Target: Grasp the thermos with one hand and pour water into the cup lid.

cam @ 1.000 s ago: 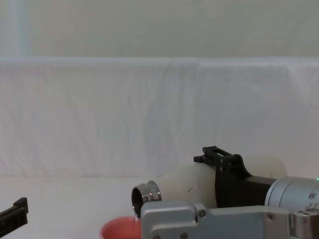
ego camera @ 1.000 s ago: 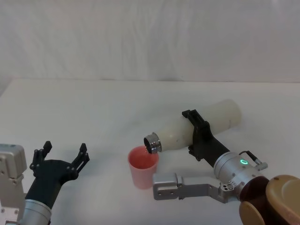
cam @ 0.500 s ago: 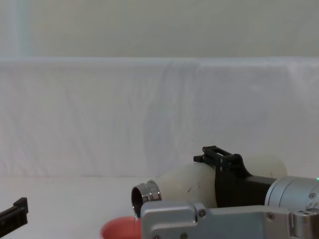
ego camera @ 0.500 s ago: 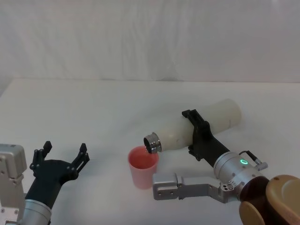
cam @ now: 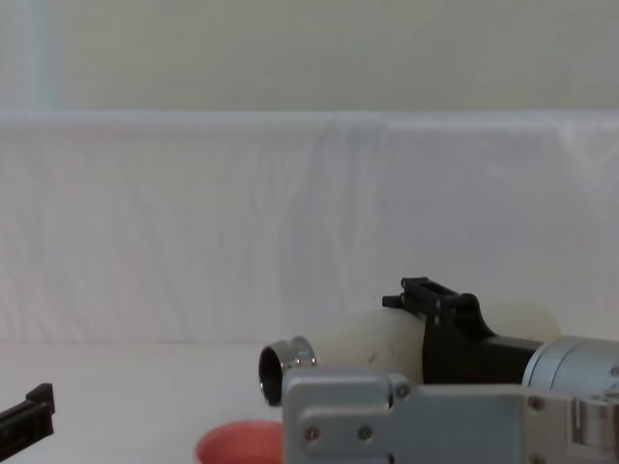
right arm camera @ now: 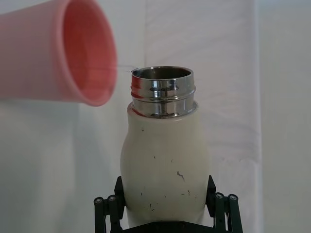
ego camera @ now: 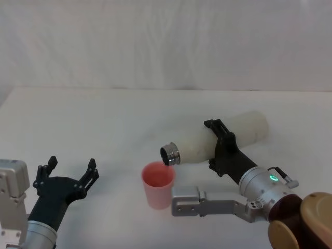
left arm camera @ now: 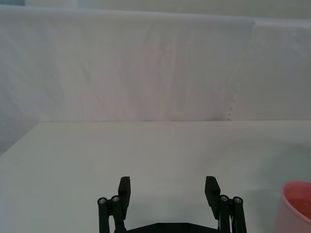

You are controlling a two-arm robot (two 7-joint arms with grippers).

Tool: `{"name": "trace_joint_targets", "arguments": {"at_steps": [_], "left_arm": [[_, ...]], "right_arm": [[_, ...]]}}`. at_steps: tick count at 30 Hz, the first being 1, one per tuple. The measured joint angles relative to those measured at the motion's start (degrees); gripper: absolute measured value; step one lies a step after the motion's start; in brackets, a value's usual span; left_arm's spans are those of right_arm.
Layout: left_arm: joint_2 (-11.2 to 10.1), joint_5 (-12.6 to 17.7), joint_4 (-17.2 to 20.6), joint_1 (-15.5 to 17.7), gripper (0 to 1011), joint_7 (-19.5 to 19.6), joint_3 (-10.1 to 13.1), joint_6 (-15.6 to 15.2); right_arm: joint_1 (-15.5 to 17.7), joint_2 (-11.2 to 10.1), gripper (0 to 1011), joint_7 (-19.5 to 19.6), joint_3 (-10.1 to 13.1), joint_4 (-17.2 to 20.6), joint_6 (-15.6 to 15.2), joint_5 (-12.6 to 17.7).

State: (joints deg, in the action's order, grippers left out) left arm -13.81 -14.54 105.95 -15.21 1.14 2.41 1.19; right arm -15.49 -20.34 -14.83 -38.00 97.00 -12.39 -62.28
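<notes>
At lower left of the head view, left gripper (ego camera: 70, 166) sits idle just above the white bench (ego camera: 104, 119), its fingers (left arm camera: 125, 187) spread wide with nothing between them; the left wrist view confirms the gap. Lower centre: the cup lid (ego camera: 158, 184), salmon pink, stands upright on the bench, mouth open upward; its rim also shows at the bottom edge of the chest view (cam: 240, 445). Just right and above it: the thermos (ego camera: 218, 141), cream white, is held off the bench and tipped near horizontal, steel neck (ego camera: 169, 154) pointing left with its mouth over the cup lid's right rim, slightly apart from it. Right of centre: right gripper (ego camera: 221, 148) is pinching the thermos mid-body, 1 finger on each side (right arm camera: 111, 206). Water itself cannot be made out.
</notes>
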Motion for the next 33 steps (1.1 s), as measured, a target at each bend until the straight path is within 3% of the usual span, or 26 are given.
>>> {"name": "trace_joint_targets", "arguments": {"at_steps": [12, 17, 21, 26, 32, 33], "left_arm": [[0.00, 0.00, 0.00, 0.00, 1001, 0.00, 0.00, 0.00], [0.00, 0.00, 0.00, 0.00, 1001, 0.00, 0.00, 0.00], [0.00, 0.00, 0.00, 0.00, 1001, 0.00, 0.00, 0.00], [0.00, 0.00, 0.00, 0.00, 1001, 0.00, 0.00, 0.00], [0.00, 0.00, 0.00, 0.00, 1001, 0.00, 0.00, 0.00], [0.00, 0.00, 0.00, 0.00, 1001, 0.00, 0.00, 0.00]], "right_arm": [[3.24, 0.47, 958, 1.21, 5.53, 2.89, 3.27, 10.62], [5.57, 0.97, 958, 1.04, 9.83, 5.09, 4.37, 18.23], [6.57, 1.42, 958, 0.90, 11.76, 5.87, 4.71, 21.88], [8.38, 3.25, 958, 0.24, 15.63, 6.71, 5.24, 29.78], [9.85, 6.89, 958, -0.99, 20.26, 6.78, 5.08, 41.19], [9.85, 6.89, 958, -0.99, 20.26, 6.78, 5.08, 41.19]]}}
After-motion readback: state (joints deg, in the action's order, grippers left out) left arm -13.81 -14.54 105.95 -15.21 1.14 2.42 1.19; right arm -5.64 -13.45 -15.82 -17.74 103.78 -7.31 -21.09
